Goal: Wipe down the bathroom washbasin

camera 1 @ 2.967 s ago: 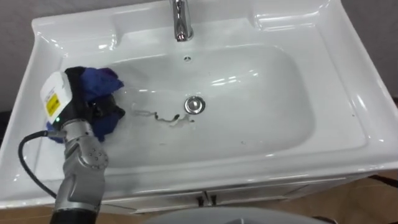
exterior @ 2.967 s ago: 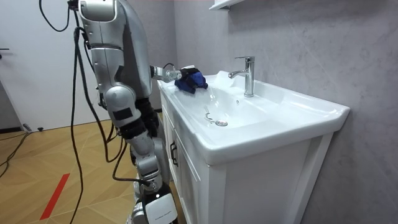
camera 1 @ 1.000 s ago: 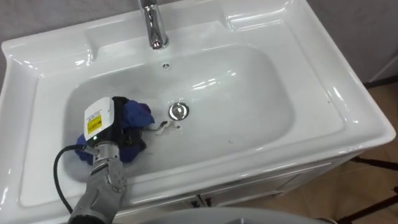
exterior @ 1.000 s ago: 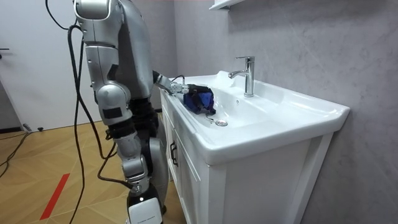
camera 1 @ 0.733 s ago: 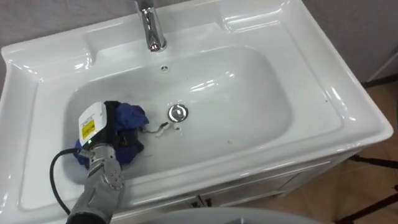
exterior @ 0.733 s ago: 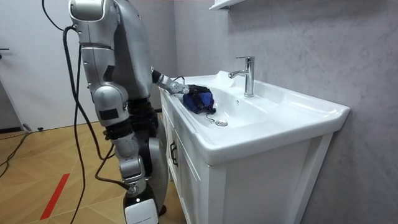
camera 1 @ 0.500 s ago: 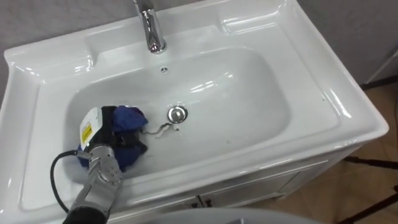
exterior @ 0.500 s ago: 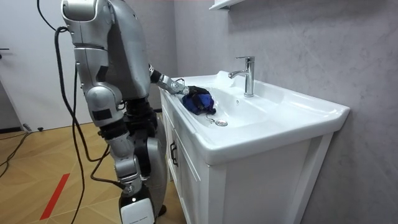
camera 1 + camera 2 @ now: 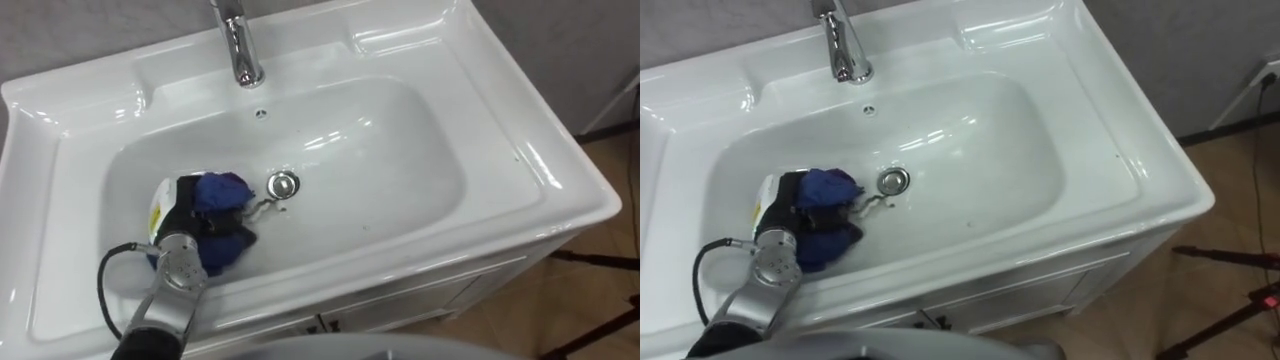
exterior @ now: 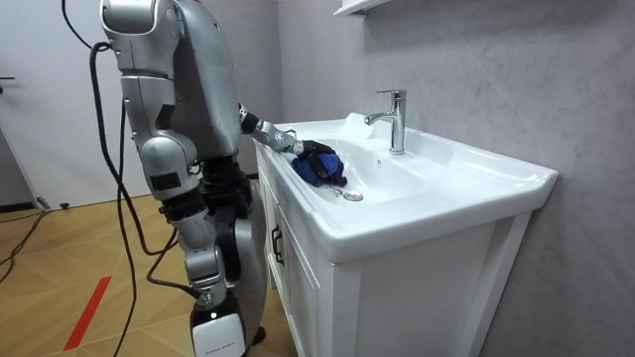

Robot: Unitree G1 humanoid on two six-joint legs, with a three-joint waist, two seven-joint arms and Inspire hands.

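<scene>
**Cloth down in the basin, just left of the drain**

I am seeing the left robot hand (image 9: 188, 210) resting low in the basin (image 9: 400, 150), to the left of the drain (image 9: 285, 183). Its dark fingers are curling round the blue cloth (image 9: 215, 190) and holding it bunched. The cloth is lying on the basin floor just beside the drain, not quite touching it, with a thin dark squiggle (image 9: 262, 205) sitting between the two. The tap (image 9: 240, 50) is standing behind the drain on the back rim. In the room view the robot is standing at the front of the white cabinet (image 10: 298, 288), its left arm reaching over the rim toward the drain.
</scene>
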